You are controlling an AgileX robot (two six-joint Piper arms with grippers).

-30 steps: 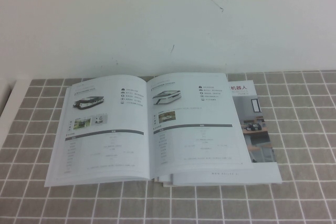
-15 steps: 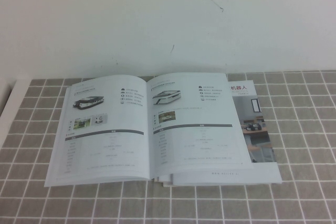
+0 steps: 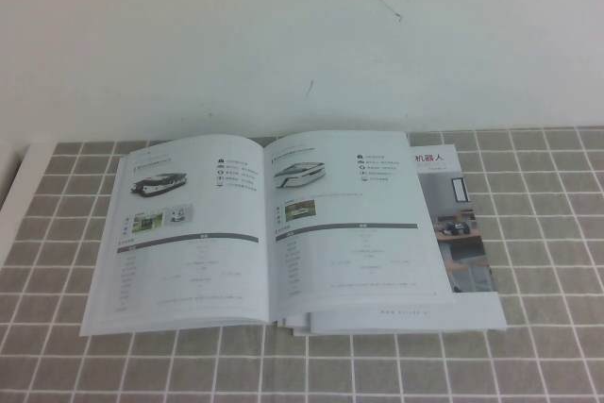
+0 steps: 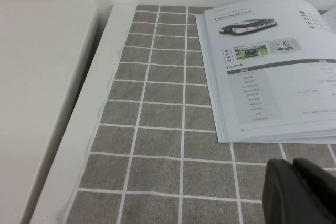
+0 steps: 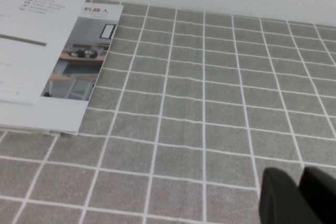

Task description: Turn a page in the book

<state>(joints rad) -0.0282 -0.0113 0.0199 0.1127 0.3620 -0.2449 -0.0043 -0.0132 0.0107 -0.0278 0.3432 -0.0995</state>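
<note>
The book (image 3: 274, 233) lies open and flat on the grey checked cloth. Its left-hand leaf (image 3: 179, 233) shows a flat vehicle and two small photos. Its right-hand leaf (image 3: 349, 224) shows a black-white machine and a dark arched picture. Neither gripper shows in the high view. My left gripper (image 4: 291, 165) is shut and empty above the cloth, just off the book's (image 4: 273, 66) near left corner. My right gripper (image 5: 300, 174) is almost shut above the cloth, well to the right of the book (image 5: 42, 61).
A lower leaf with an office photo (image 3: 462, 233) sticks out at the book's right side. The checked cloth (image 3: 547, 233) ends at a white ledge (image 4: 79, 129) on the left. A white wall (image 3: 302, 35) stands right behind the book.
</note>
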